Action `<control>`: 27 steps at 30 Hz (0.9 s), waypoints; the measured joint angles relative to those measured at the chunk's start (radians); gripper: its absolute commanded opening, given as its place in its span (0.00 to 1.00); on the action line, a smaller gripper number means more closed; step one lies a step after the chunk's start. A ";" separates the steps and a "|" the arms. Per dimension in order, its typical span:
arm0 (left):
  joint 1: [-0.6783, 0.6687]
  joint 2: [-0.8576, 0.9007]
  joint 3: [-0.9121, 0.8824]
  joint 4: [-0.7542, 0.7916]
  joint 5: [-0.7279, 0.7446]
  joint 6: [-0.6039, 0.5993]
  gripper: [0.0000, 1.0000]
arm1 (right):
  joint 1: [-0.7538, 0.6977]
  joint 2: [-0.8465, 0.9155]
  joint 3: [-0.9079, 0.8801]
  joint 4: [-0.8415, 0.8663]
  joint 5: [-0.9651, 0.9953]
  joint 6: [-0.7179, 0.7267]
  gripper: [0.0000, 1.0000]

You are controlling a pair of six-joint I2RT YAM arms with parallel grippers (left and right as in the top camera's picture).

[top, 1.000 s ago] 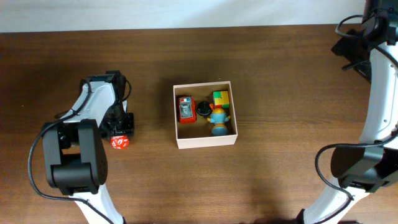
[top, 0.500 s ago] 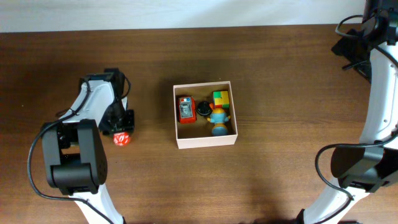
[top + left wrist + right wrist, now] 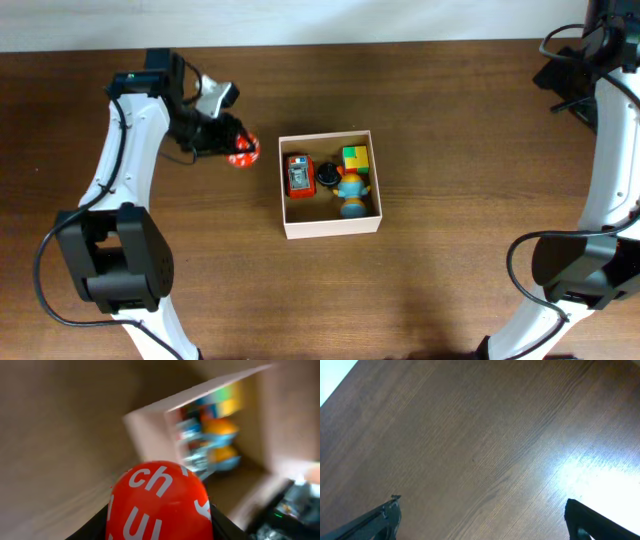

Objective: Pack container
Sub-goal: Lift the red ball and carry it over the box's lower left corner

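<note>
Dark brown wood-grain tabletop (image 3: 450, 300) fills nearly every view, and closest to the robot's side the left arm (image 3: 115, 270) and the right arm (image 3: 575, 265) rise from black-and-white bases set well apart. Further in, near the middle of the table, sits the container (image 3: 330, 228), a square, shallow, open-top box with thin white walls and a tan cardboard floor. Four toys lie inside it: a red and grey rectangular toy (image 3: 298, 175) by the left wall, a small black round piece (image 3: 327, 175) just beside it, a blue and orange figure (image 3: 351, 192) toward the right, and a green and yellow block toy (image 3: 355, 158) touching the figure on its far side. Just left of the container's far-left corner, outside the wall and apart from it, the left gripper (image 3: 232, 148) is clamped on a glossy red ball with white lettering (image 3: 241, 153). The left wrist camera shows that ball (image 3: 157, 502) large between the dark fingers, with the box wall (image 3: 150, 425) and the toys blurred beyond it; the ball is clear of the wood. Farther off, at the far-right corner of the table, the right gripper (image 3: 481, 501) has its two black fingertips spread wide over bare wood, holding nothing. Beyond the table's far edge runs a pale white strip (image 3: 300, 20).
</note>
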State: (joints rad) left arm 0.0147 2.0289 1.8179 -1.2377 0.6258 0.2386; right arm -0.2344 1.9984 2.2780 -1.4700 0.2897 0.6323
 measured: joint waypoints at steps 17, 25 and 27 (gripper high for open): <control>-0.185 -0.011 0.011 -0.158 0.236 0.414 0.45 | 0.000 0.000 0.000 0.000 0.000 0.000 0.99; -0.356 -0.011 0.011 -0.178 0.009 0.445 0.45 | 0.000 0.000 0.000 0.000 0.000 0.000 0.99; -0.389 -0.011 0.011 -0.188 -0.045 0.448 0.45 | 0.000 0.000 0.000 0.000 0.000 0.000 0.99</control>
State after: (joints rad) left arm -0.3744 2.0174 1.8290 -1.4258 0.5812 0.6865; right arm -0.2344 1.9980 2.2780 -1.4696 0.2897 0.6327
